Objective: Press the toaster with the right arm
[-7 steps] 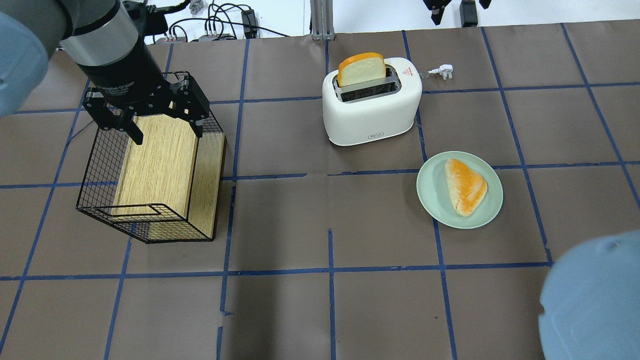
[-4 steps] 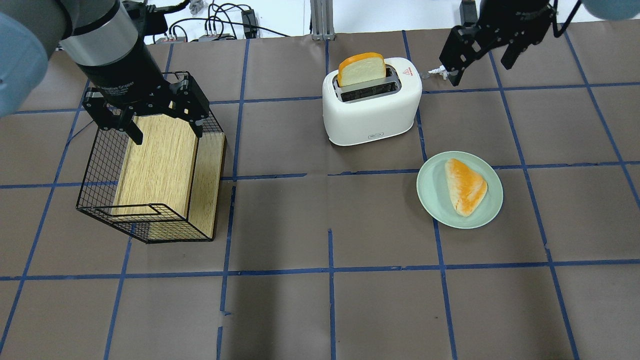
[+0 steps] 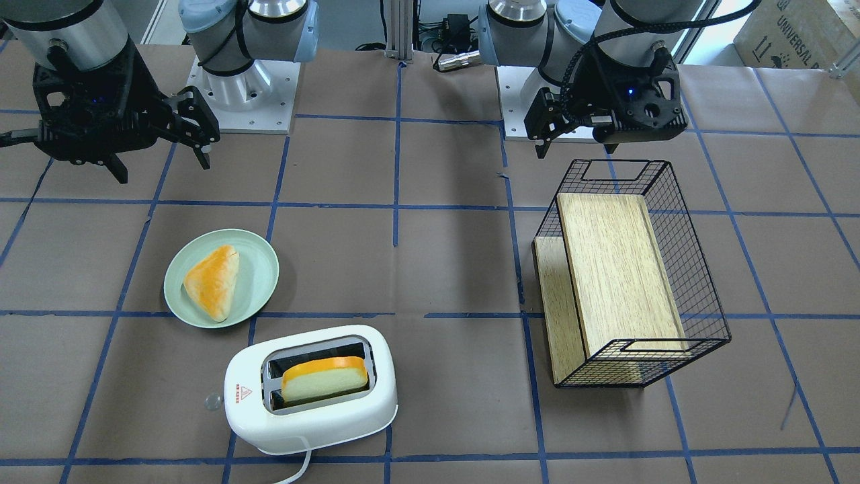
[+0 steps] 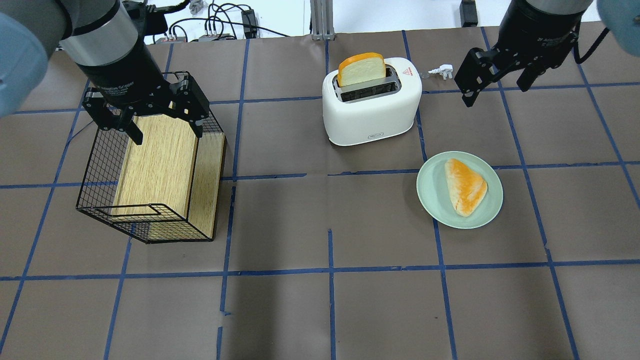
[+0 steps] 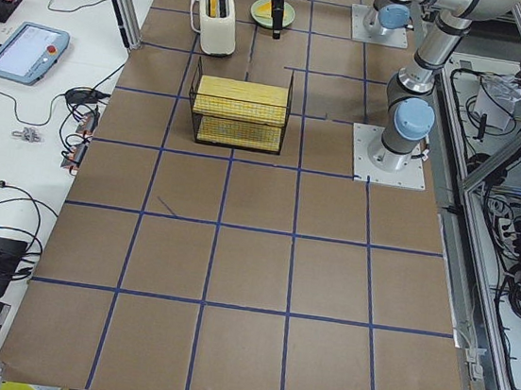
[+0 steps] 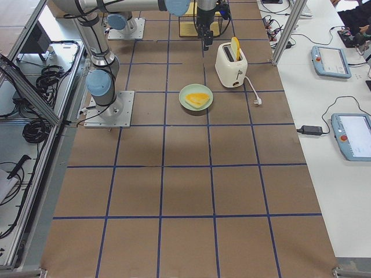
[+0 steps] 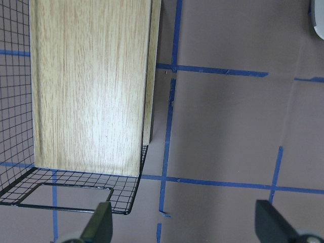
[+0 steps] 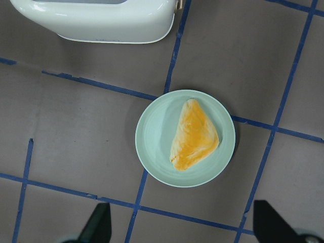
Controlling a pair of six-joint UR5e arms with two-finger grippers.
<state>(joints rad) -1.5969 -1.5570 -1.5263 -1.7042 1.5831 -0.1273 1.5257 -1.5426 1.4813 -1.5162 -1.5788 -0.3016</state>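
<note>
The white toaster (image 4: 372,107) stands at the far middle of the table with a bread slice (image 4: 361,69) upright in one slot. It also shows in the front view (image 3: 309,410) and at the top edge of the right wrist view (image 8: 96,20). Its clear lever knob (image 3: 213,401) sticks out of the end with the red triangle. My right gripper (image 4: 496,90) is open and empty. It hangs in the air to the right of the toaster, apart from it, and its wrist view (image 8: 185,225) looks down on the plate. My left gripper (image 4: 167,135) is open over the wire basket.
A pale green plate (image 4: 430,200) with a triangular pastry (image 4: 466,186) lies near and right of the toaster. A black wire basket (image 4: 95,165) with a wooden board (image 4: 155,160) stands at the left. The toaster's white plug (image 4: 442,71) lies by the right gripper.
My right gripper has come in from the far edge, toward me and slightly right, to hang beside the toaster. My right elbow has left the near right corner. The left arm has not moved.
</note>
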